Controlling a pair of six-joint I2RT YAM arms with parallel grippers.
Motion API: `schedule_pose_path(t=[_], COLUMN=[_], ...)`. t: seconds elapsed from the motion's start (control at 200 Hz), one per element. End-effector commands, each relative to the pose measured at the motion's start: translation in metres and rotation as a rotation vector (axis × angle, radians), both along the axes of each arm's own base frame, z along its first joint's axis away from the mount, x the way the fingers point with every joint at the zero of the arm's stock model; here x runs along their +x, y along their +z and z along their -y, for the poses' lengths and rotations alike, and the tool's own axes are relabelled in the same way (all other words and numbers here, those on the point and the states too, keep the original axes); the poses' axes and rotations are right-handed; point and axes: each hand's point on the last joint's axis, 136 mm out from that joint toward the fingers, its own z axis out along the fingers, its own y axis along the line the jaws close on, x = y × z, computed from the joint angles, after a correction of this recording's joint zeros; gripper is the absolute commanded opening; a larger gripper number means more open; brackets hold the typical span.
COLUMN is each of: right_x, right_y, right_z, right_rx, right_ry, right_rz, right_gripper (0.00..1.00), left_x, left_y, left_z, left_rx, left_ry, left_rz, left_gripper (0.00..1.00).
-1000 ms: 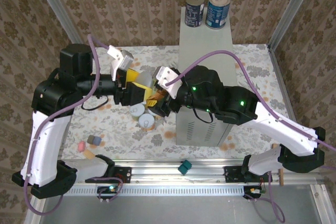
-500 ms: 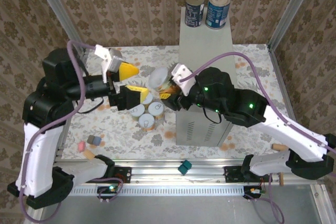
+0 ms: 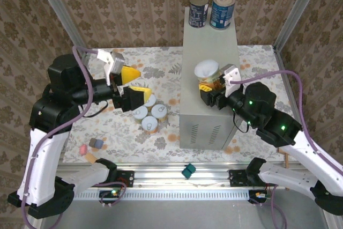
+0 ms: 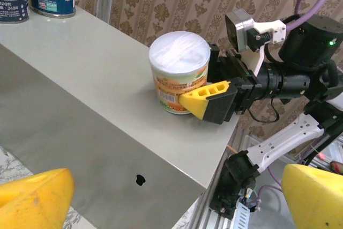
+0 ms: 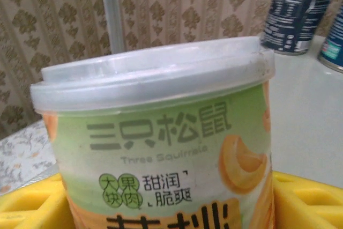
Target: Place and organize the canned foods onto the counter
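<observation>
left gripper [image 3: 137, 82]: spread wide, empty | cluster of white-lidded cans [image 3: 159, 111]: on floral floor, just beneath its lower finger | counter [image 3: 206, 122]: right of that gripper | right gripper [image 3: 210, 87]: clamped on white-lidded can [image 3: 207, 71], upright on counter top | two blue cans [image 3: 221, 12]: well beyond its fingertips, at counter's far end

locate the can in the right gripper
Top view: the can sits at the counter's near end, clamped by the right gripper, the two blue cans at the far end.
</observation>
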Motion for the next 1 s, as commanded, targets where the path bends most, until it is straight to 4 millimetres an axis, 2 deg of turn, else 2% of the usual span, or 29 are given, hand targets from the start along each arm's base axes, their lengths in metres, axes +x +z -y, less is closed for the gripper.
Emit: schedule_pose_path(t=[0.0,0.14,0.375,0.68,0.995], right_x=[-0.002,-0.002,-0.004,-0.004,-0.012], right_y=[0.039,0.027,0.014,0.010,0.011], right_z=[0.019,0.029,0.031,0.035,0.044], right_rx=[0.179,0.173,0.144,0.123,0.113], right_ry=[-0.060,-0.094,-0.101,-0.114,-0.121], right_rz=[0.135,0.126,0.085,0.067,0.059], right_gripper=[0.73,0.74,0.79,0.81,0.83], left_x=[-0.003,-0.003,-0.003,0.010,0.011], left_y=[0.011,0.005,0.000,-0.006,-0.010], left_z=[-0.004,-0.004,-0.005,-0.009,-0.011], left_rx=[-0.045,-0.044,-0.046,-0.057,-0.069], left_ry=[0.013,0.019,0.018,0.047,0.044], left_rz=[0.026,0.012,0.005,-0.003,-0.012], left_gripper=[1.00,1.00,1.00,1.00,1.00])
